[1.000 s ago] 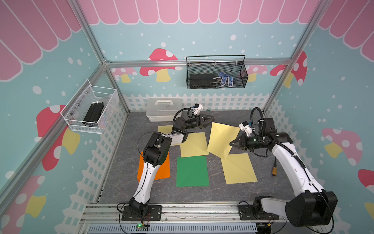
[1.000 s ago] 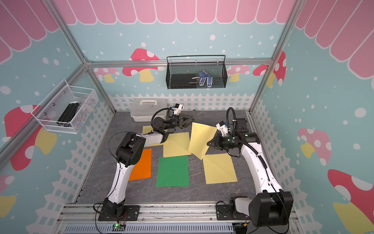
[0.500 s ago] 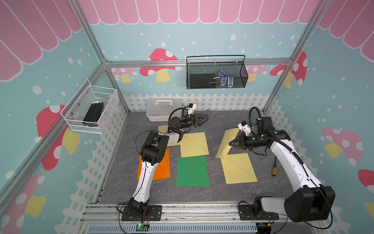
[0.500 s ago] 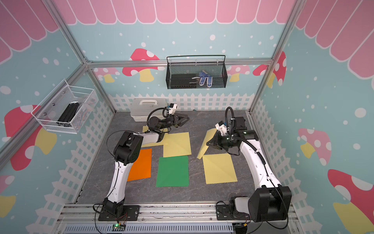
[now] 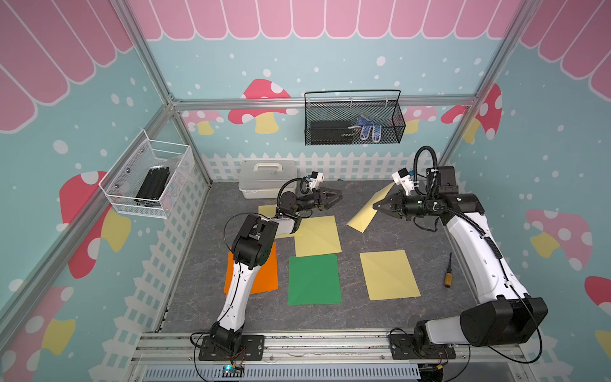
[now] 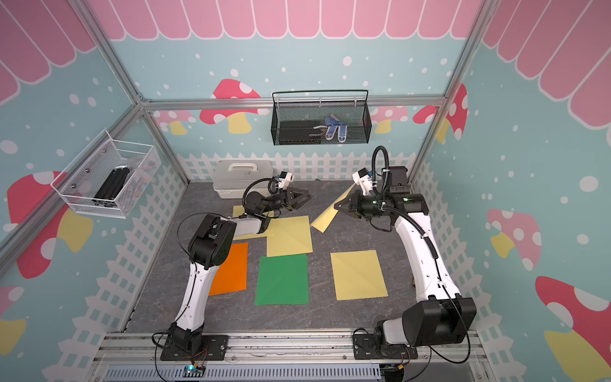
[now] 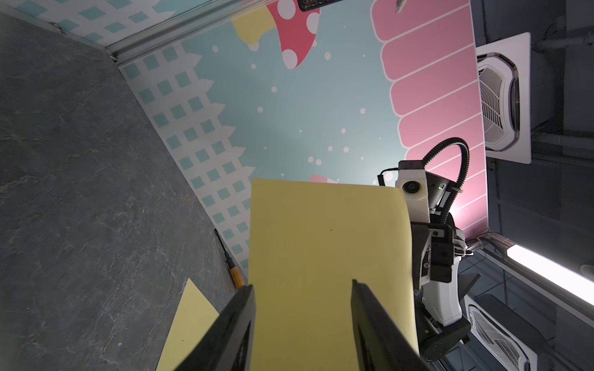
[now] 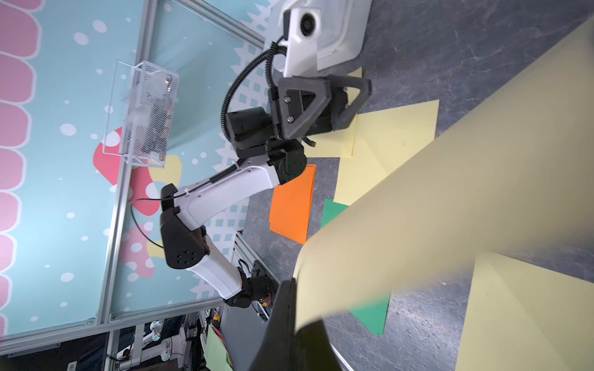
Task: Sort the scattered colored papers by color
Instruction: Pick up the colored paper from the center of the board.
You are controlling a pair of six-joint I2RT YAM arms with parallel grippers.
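You've got a dark grey stone-look floor (image 5: 363, 317), boxed in by teal walls (image 5: 297, 63) dotted with white. Pink scallops (image 5: 297, 20) run along the top, with red mushrooms (image 5: 263, 99) below them and a white picket fence print (image 5: 357, 167) at the base. Aluminium framing (image 5: 429, 99) marks the edges. On your back wall hangs a black wire basket (image 5: 393, 132), and on the left wall a white mesh basket (image 5: 180, 172). A white lidded box (image 5: 267, 178) sits against the back fence, and a screwdriver (image 5: 448, 271) lies by the right wall. In the left wrist view, a ceiling air unit (image 7: 501, 96) and a lit tube light (image 7: 546, 269) show overhead.
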